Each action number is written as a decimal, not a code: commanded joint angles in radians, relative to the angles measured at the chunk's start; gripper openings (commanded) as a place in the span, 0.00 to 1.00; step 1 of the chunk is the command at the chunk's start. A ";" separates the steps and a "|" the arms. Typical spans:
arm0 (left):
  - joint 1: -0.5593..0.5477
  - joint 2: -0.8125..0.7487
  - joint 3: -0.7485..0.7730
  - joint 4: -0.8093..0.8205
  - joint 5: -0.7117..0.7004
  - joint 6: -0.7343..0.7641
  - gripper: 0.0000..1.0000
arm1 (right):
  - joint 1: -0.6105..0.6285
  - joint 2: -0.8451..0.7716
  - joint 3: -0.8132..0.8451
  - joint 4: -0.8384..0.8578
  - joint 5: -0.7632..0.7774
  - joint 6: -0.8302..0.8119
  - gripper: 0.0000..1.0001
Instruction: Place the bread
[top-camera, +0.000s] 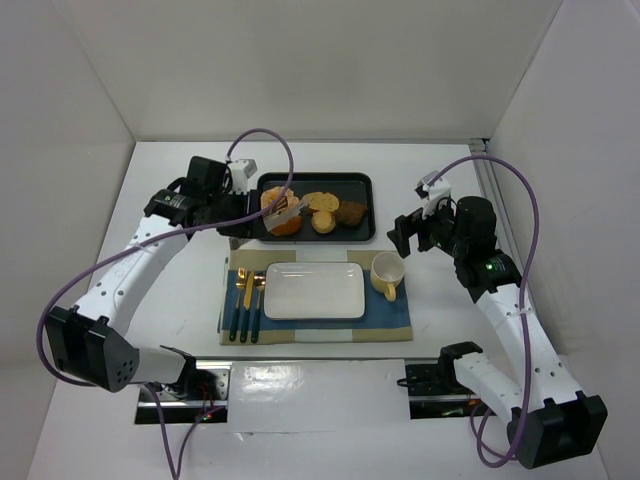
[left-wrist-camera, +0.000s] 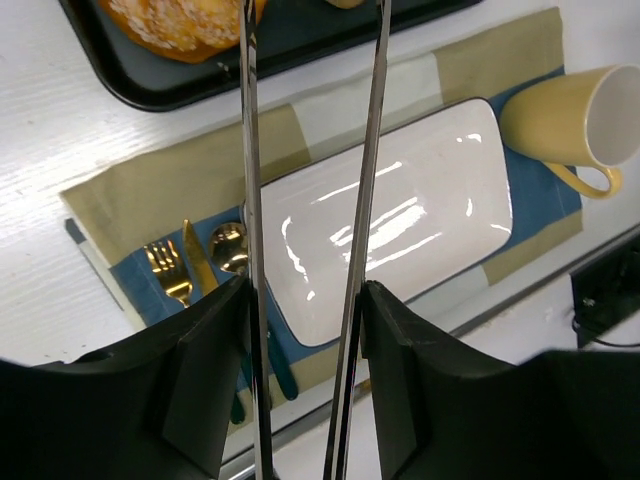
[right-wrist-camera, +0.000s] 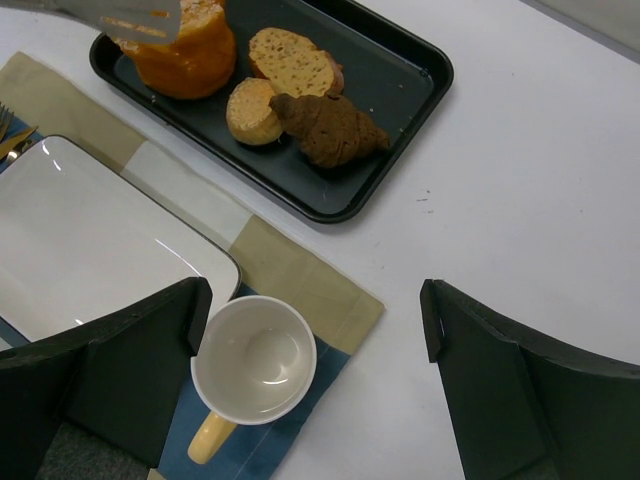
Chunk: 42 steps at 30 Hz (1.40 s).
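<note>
Four baked pieces sat in the one black tray (top-camera: 362, 183): the bread (top-camera: 283, 219) at its 9 o'clock end, two tan slices (top-camera: 320, 202) next toward 3 o'clock, and one dark brown chunk (top-camera: 351, 212) past them. You had the left gripper (left-wrist-camera: 305, 340) closed on one pair of metal tongs (left-wrist-camera: 250, 150). One blade lay across the bread's top, but I could not tell whether they pinched it. Your right gripper (right-wrist-camera: 315, 300) hung with its jaws wide, holding nothing, near the single yellow mug (top-camera: 388, 272). One white plate (top-camera: 314, 290) lay at 6 o'clock of the tray, with the mug at its 3 o'clock and three pieces of gold cutlery (top-camera: 246, 295) at its 9 o'clock. All lay on one blue and tan placemat (top-camera: 395, 316). The table (top-camera: 400, 170) was white, with white walls (top-camera: 320, 60) on three sides.
</note>
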 joint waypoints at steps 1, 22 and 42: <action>-0.013 -0.013 0.071 0.044 -0.103 0.003 0.60 | 0.008 -0.002 -0.004 0.000 -0.007 -0.009 0.99; -0.121 0.122 0.035 0.095 -0.267 0.030 0.59 | 0.008 0.007 -0.004 -0.010 -0.017 -0.019 0.99; -0.240 0.257 0.194 -0.114 -0.513 0.050 0.57 | 0.008 -0.002 -0.004 -0.010 -0.026 -0.019 0.99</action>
